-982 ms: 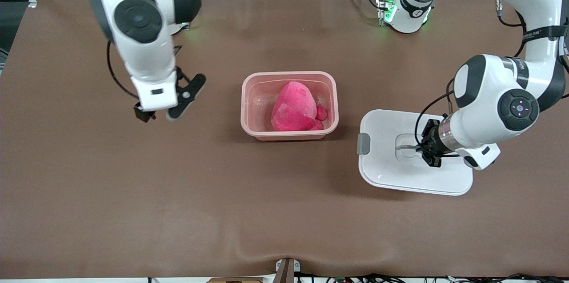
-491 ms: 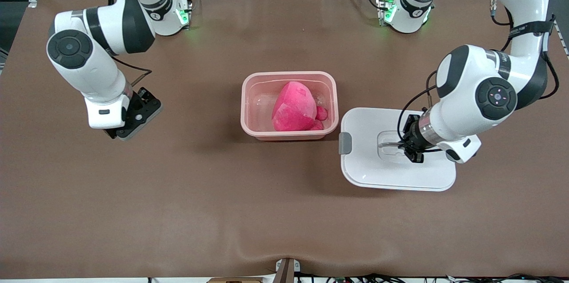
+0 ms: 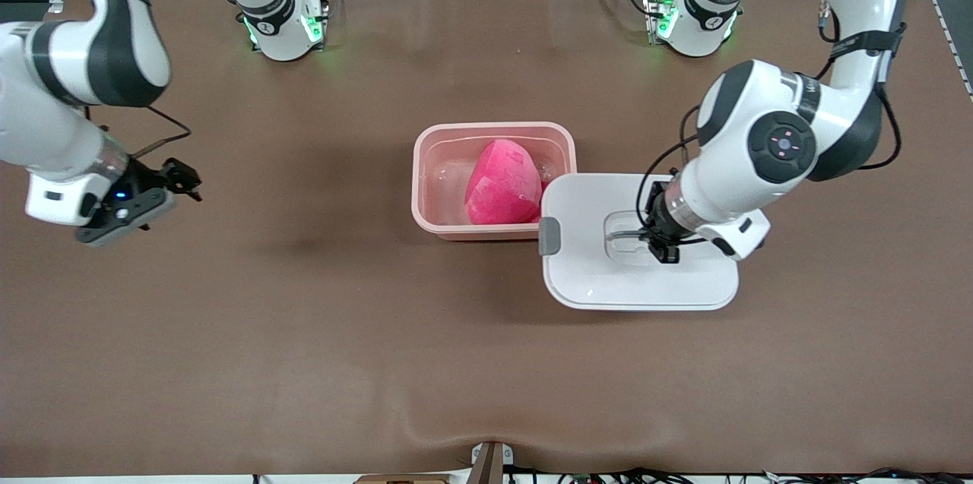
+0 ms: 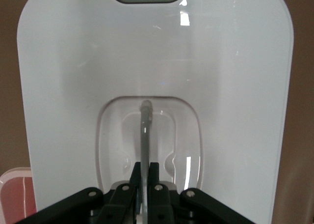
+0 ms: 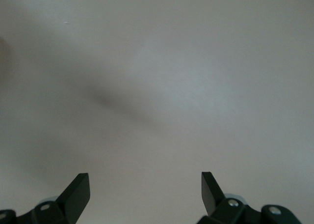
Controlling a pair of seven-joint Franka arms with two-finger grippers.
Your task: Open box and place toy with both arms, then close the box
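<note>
Gripping the lid's (image 3: 635, 283) thin grey handle (image 4: 145, 135), the left gripper (image 3: 660, 245) has its fingers (image 4: 153, 177) pressed together on the bar — it holds the lid up in the air. Seen from the left wrist, the handle rises out of the recess (image 4: 148, 140) in the lid's middle and runs straight into the closed fingers. One grey latch (image 3: 549, 235) shows at the lid's end nearest the box (image 3: 437, 165); that end overlaps the box's rim at the corner toward the left arm's end of the table. Under the gripper lies the white lid. The box stands open at the table's middle, and the toy (image 3: 503, 184) sits inside it, filling the half next to the lid. The right gripper (image 3: 144, 199) hangs over bare table at the right arm's end, well apart from the box — its fingers (image 5: 76, 194) stand wide apart with nothing between them.
</note>
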